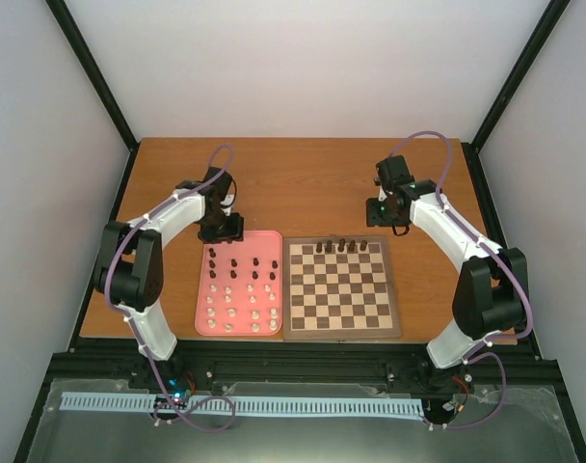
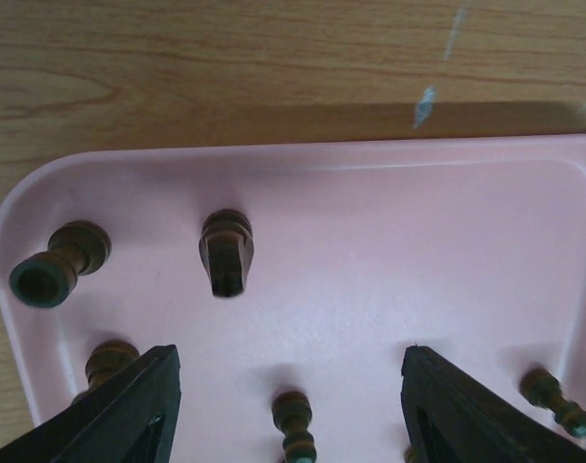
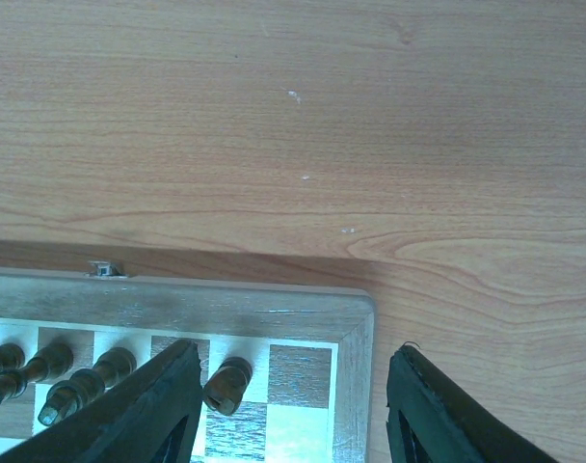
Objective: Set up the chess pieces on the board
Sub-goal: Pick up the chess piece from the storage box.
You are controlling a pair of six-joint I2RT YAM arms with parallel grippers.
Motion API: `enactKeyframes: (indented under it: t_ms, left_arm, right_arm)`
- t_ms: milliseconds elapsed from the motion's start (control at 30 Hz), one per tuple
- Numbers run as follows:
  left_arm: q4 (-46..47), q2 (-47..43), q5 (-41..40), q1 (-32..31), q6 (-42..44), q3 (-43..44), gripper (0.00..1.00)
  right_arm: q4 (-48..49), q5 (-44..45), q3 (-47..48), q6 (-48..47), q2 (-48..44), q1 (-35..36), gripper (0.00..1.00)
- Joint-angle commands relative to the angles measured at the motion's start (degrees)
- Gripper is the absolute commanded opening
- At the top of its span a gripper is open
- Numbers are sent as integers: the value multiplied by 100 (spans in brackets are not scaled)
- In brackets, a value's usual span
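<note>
Your left gripper hangs released over dark chess pieces in the pink tray; your right gripper, also released, straddles the board at its corner.

The wooden table bears a pink tray beside the board.

Top camera overlooks all; wrist cameras hover close over tray and board.
</note>
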Motion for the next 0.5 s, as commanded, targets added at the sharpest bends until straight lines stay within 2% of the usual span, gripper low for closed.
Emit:
enactKeyframes:
  t_ms: [0,467]
  left_arm:
    - [110,334,-136,22,35,246,71]
    - [49,1039,-305,22,123,898,63]
  right_arm:
    - [-71,-87,78,-60,7,-50,52]
    - [-107,-92,79,-8,54,-51,52]
